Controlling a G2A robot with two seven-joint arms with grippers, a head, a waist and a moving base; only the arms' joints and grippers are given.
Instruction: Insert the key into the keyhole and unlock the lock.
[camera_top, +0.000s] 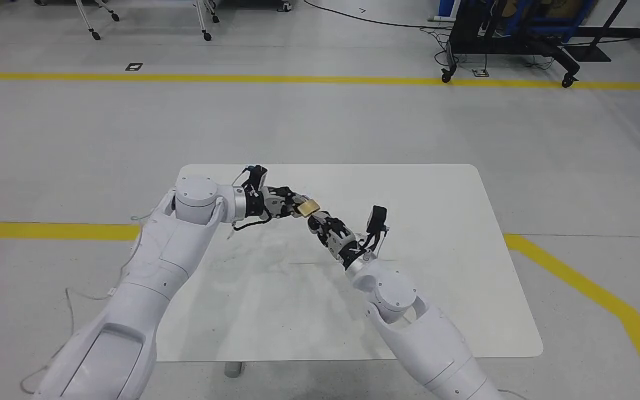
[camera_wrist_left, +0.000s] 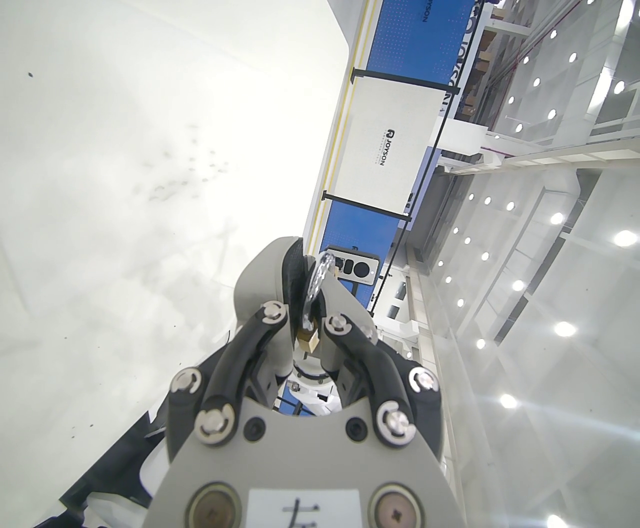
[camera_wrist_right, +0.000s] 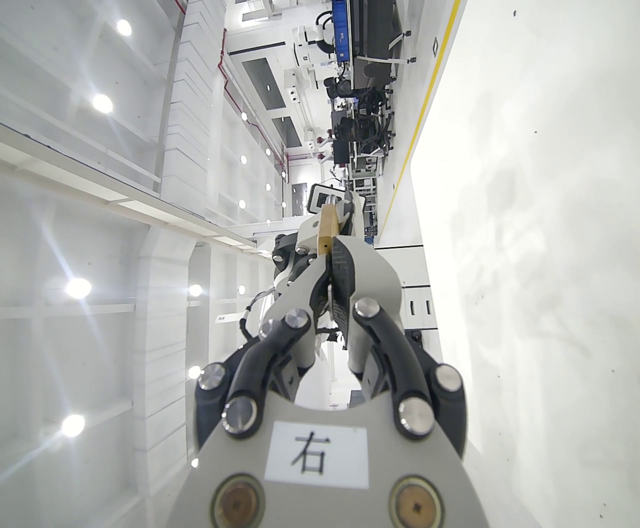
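Observation:
Both grippers meet above the middle of the white table (camera_top: 450, 260). My left gripper (camera_top: 291, 205) is shut on the padlock (camera_top: 306, 207), whose brass body points toward the other arm. In the left wrist view the brass body (camera_wrist_left: 310, 342) and a silver ring (camera_wrist_left: 316, 282) sit between the left gripper's (camera_wrist_left: 312, 300) fingers. My right gripper (camera_top: 322, 224) is shut on the key (camera_wrist_right: 329, 287), a thin strip mostly hidden between its pads. In the right wrist view the padlock (camera_wrist_right: 327, 225) stands right at the right gripper's (camera_wrist_right: 331, 252) tips. The keyhole itself is hidden.
The tabletop (camera_wrist_left: 100, 200) under and around the arms is bare white with faint scuffs. A yellow floor line (camera_top: 300, 77) runs behind the table, and a dark wheeled cart (camera_top: 510, 40) stands far back right.

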